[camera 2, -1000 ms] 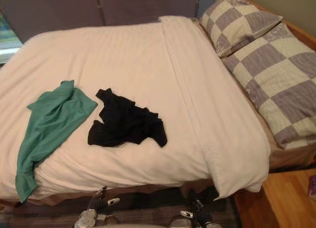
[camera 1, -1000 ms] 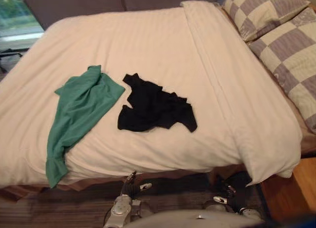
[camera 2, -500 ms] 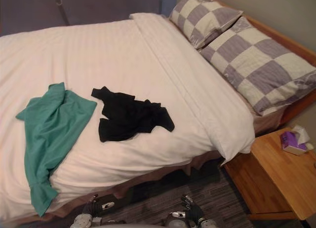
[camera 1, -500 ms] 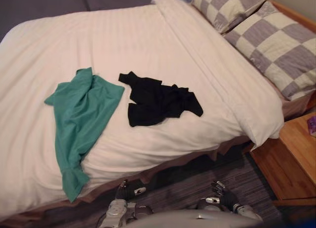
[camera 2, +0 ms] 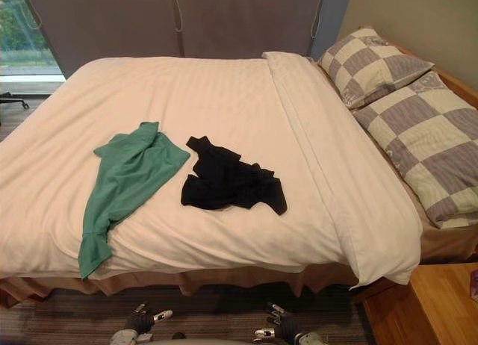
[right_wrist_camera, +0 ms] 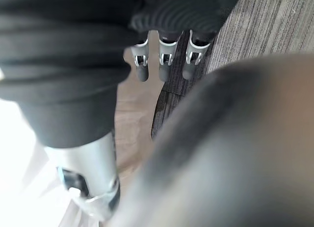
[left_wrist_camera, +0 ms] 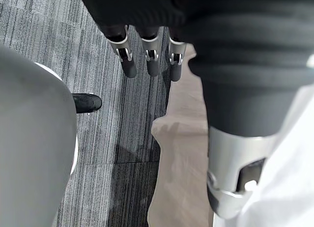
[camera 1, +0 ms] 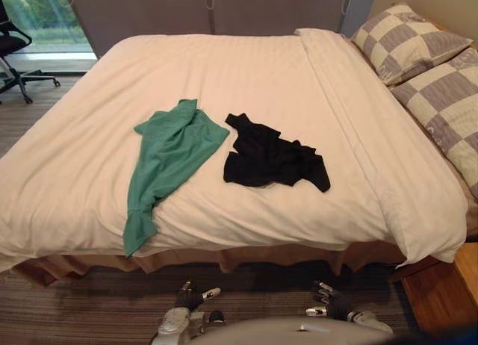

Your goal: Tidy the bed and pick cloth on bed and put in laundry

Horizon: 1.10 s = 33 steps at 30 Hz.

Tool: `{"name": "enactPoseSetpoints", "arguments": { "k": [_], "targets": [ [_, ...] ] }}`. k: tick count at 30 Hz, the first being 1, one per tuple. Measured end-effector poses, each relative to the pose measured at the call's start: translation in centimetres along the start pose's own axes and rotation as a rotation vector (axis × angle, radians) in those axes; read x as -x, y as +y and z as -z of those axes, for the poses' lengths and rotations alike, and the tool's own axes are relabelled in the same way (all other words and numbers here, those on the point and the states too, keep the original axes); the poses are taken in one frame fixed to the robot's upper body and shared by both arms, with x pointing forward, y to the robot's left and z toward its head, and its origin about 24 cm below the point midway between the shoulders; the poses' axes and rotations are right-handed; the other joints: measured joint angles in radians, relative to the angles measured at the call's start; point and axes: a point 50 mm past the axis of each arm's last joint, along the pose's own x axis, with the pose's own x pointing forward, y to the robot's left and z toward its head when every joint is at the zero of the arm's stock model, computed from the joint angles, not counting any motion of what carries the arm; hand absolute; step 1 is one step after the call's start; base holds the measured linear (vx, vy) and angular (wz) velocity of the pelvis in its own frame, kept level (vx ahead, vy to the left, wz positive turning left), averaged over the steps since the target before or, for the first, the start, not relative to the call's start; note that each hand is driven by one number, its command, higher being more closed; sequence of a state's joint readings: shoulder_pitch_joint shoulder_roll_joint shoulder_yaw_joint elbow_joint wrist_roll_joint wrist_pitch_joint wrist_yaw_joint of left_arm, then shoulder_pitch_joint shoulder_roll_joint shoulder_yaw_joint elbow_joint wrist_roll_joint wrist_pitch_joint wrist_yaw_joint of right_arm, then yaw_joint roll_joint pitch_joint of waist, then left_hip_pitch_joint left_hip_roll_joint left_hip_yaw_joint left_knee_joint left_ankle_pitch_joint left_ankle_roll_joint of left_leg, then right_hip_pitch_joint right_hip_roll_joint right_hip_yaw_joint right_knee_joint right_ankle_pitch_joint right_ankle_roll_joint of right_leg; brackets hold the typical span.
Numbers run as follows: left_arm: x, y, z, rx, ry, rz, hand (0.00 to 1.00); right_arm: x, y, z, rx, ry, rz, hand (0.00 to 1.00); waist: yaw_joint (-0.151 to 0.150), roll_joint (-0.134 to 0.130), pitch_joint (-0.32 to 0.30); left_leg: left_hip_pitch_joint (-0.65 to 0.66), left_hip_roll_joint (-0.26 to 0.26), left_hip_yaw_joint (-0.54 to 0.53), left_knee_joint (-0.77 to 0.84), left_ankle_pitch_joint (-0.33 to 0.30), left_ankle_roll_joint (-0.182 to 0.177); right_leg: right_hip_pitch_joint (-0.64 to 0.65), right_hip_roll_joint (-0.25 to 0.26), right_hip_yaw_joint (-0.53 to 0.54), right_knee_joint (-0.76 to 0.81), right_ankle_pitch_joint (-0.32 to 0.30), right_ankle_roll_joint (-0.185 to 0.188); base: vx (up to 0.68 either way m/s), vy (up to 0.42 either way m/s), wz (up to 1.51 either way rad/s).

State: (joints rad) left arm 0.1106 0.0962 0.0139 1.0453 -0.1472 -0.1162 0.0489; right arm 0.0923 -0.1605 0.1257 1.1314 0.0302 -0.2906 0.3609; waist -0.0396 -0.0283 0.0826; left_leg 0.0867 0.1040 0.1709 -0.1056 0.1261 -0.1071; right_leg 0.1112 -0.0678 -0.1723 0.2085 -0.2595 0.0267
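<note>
The bed point(camera 1: 246, 69) spreads wide under a smooth, faintly striped cream duvet, with two checked pillows point(camera 1: 437, 76) at its right. A long, limp green cloth point(camera 1: 168, 154) lies on it just beside a crumpled black cloth point(camera 1: 269, 157). Below the bed's near edge, my left hand point(camera 1: 190, 296) and right hand point(camera 1: 328, 300) hang straight-fingered, holding nothing.

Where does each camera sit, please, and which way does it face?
Left eye view: head, facing down at white-covered bed, crumpled green cloth, crumpled black cloth; left hand, right hand below.
Right eye view: beside it, sharing that scene.
Left wrist view: along the left hand, toward grey striped carpet.
Right wrist view: along the right hand, same carpet.
</note>
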Motion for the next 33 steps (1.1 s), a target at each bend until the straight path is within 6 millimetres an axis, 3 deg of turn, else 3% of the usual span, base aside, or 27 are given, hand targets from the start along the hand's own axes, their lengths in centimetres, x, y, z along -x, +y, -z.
{"name": "enactPoseSetpoints", "arguments": {
  "k": [3, 9, 12, 14, 16, 17, 19, 21, 22, 23, 25, 27, 28, 30, 31, 32, 33],
  "targets": [
    [0.0, 0.0, 0.1, 0.01, 0.003, -0.004, 0.0, 0.0, -0.1, -0.1, -0.008, -0.004, 0.008, 0.0, 0.002, 0.0, 0.0, -0.001, 0.0, 0.037, 0.0, -0.001, 0.0, -0.016, -0.001, 0.021, 0.009, -0.001, 0.003, -0.01, 0.025, -0.2],
    [0.0, 0.3, 0.2, 0.107, 0.018, -0.025, 0.0, 0.3, -0.5, 0.9, -0.19, 0.017, 0.154, 0.0, 0.001, -0.004, -0.002, -0.009, -0.021, 0.005, 0.0, 0.012, 0.014, -0.018, -0.023, -0.024, 0.041, -0.019, 0.006, 0.0, 0.015, 0.23],
    [0.1, 1.3, 0.8, 0.247, 0.074, -0.128, 0.0, 0.8, -0.8, 2.3, -0.545, 0.013, 0.358, 0.0, 0.003, -0.014, -0.008, -0.034, -0.028, 0.049, 0.001, -0.002, 0.044, -0.015, -0.054, -0.093, 0.053, -0.038, 0.014, -0.04, 0.011, 0.57],
    [0.2, 2.1, 1.9, 0.435, 0.151, -0.248, 0.0, 1.9, -0.7, 4.5, -0.862, 0.016, 0.523, 0.0, -0.001, -0.024, -0.015, -0.032, -0.029, 0.183, 0.008, -0.003, 0.074, 0.004, -0.094, -0.161, 0.051, -0.041, 0.034, 0.06, 0.074, 0.92],
    [0.8, 3.2, 3.1, 0.608, 0.209, -0.362, 0.0, 3.3, -0.7, 6.8, -1.036, 0.056, 0.646, 0.0, 0.006, -0.022, -0.014, -0.034, -0.033, 0.238, 0.002, 0.008, 0.076, 0.03, -0.112, -0.195, 0.049, -0.038, 0.058, 0.11, 0.132, 0.78],
    [1.5, 4.9, 4.4, 0.738, 0.255, -0.479, 0.0, 4.4, -1.4, 7.9, -1.124, 0.067, 0.754, 0.0, 0.027, -0.023, -0.014, -0.03, -0.044, 0.233, 0.001, -0.009, 0.085, 0.047, -0.118, -0.178, 0.043, -0.014, 0.077, 0.11, 0.166, 0.23],
    [2.5, 7.2, 5.7, 0.823, 0.29, -0.602, 0.0, 5.4, -2.7, 8.4, -1.187, 0.054, 0.855, 0.0, 0.038, -0.015, -0.013, -0.016, -0.046, 0.231, 0.001, -0.026, 0.089, 0.058, -0.118, -0.14, 0.044, 0.022, 0.071, 0.1, 0.201, 0.11],
    [4.1, 12.1, 6.0, 0.956, 0.262, -0.783, 0.0, 7.4, -5.2, 8.9, -1.236, 0.025, 1.027, 0.0, 0.052, -0.022, -0.005, 0.002, -0.05, 0.227, 0.0, -0.049, 0.092, 0.069, -0.118, -0.108, 0.054, 0.06, 0.064, 0.09, 0.196, 0.15],
    [4.6, 13.6, 5.8, 1.002, 0.234, -0.83, 0.0, 8.1, -6.0, 9.0, -1.233, 0.017, 1.071, 0.0, 0.056, -0.028, -0.008, 0.003, -0.051, 0.225, 0.0, -0.054, 0.091, 0.069, -0.119, -0.103, 0.057, 0.063, 0.062, 0.08, 0.144, 0.12],
    [5.6, 16.6, 4.8, 1.065, 0.151, -0.915, 0.0, 9.5, -7.7, 9.1, -1.203, 0.004, 1.158, 0.0, 0.06, -0.043, -0.013, 0.002, -0.057, 0.222, 0.0, -0.061, 0.093, 0.07, -0.123, -0.098, 0.057, 0.07, 0.055, 0.08, 0.12, 0.15],
    [8.1, 22.3, 2.1, 1.092, -0.024, -1.058, 0.0, 13.5, -11.9, 8.7, -1.136, -0.087, 1.358, 0.0, 0.061, -0.048, -0.015, 0.001, -0.062, 0.212, 0.0, -0.069, 0.099, 0.072, -0.124, -0.097, 0.055, 0.089, 0.042, 0.07, 0.109, 0.15],
    [9.9, 25.6, -0.5, 1.032, -0.142, -1.135, 0.0, 16.3, -14.9, 7.6, -1.074, -0.174, 1.468, 0.0, 0.062, -0.048, -0.016, 0.001, -0.068, 0.206, 0.0, -0.073, 0.103, 0.075, -0.127, -0.096, 0.054, 0.092, 0.037, 0.05, 0.064, 0.1],
    [11.3, 27.7, -2.9, 0.935, -0.233, -1.196, 0.0, 18.7, -17.1, 6.2, -0.989, -0.267, 1.546, 0.0, 0.062, -0.047, -0.017, 0.001, -0.071, 0.206, 0.0, -0.075, 0.104, 0.075, -0.128, -0.093, 0.053, 0.093, 0.036, 0.05, 0.046, 0.06],
    [13.6, 30.2, -6.6, 0.79, -0.379, -1.275, 0.0, 21.7, -19.8, 3.3, -0.83, -0.403, 1.618, 0.0, 0.063, -0.047, -0.02, 0.0, -0.072, 0.204, 0.0, -0.076, 0.104, 0.076, -0.128, -0.088, 0.051, 0.093, 0.035, 0.04, 0.013, 0.04],
    [15.0, 31.4, -9.5, 0.699, -0.478, -1.302, 0.0, 23.3, -21.4, 1.0, -0.705, -0.483, 1.643, 0.0, 0.063, -0.046, -0.022, -0.001, -0.072, 0.201, 0.0, -0.075, 0.102, 0.077, -0.126, -0.087, 0.05, 0.093, 0.035, 0.03, -0.009, 0.06],
    [15.5, 31.8, -11.0, 0.649, -0.517, -1.307, 0.0, 24.0, -22.0, -0.3, -0.651, -0.522, 1.648, 0.0, 0.064, -0.046, -0.024, -0.001, -0.072, 0.199, 0.001, -0.072, 0.098, 0.077, -0.125, -0.087, 0.049, 0.092, 0.034, 0.03, -0.016, 0.08],
    [16.4, 32.1, -14.3, 0.549, -0.608, -1.307, 0.0, 24.9, -22.9, -2.9, -0.537, -0.592, 1.639, 0.0, 0.066, -0.044, -0.031, -0.003, -0.073, 0.193, 0.001, -0.07, 0.096, 0.079, -0.123, -0.085, 0.043, 0.091, 0.033, 0.03, -0.016, 0.14]
  ]
}}
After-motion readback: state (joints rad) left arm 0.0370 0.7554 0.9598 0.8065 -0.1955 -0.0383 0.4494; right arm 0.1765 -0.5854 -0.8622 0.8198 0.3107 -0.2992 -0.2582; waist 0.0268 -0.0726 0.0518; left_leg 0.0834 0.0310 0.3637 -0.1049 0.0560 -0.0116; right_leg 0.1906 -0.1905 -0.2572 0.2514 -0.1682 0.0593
